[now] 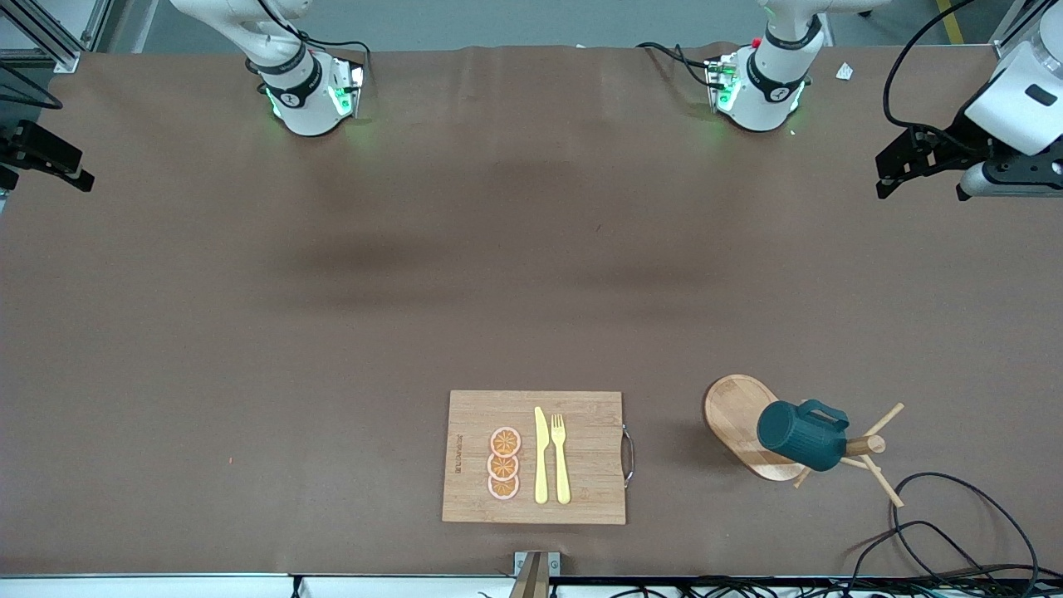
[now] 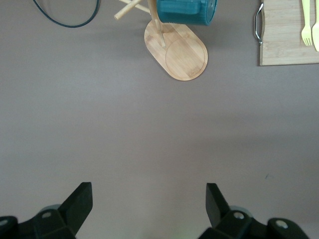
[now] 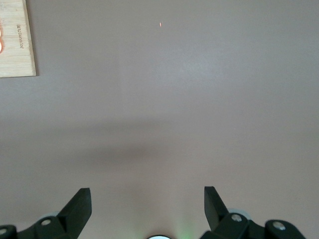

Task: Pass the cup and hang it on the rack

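Toward the left arm's end of the worktop, nearer the front camera, the rack stands w/ the cup already hung on one of its pegs, off the surface, over the oval base. Both arms are pulled up and wait: left claw hovers over bare worktop w/ the rack in its wrist view, fingers wide apart, holding nothing; right claw likewise spread and empty over bare worktop near the cutting board.

Risks, as I judge them: the cup hangs by its small loop handle only, so a bump to the rack or peg could slide it off; the rack is light and loaded on one side, so it may tip. A cable lies close by and could snag.

Cup's long axis lies tilted, roughly sideways rather than upright. Handle sits uppermost; can't tell which way the mouth faces.
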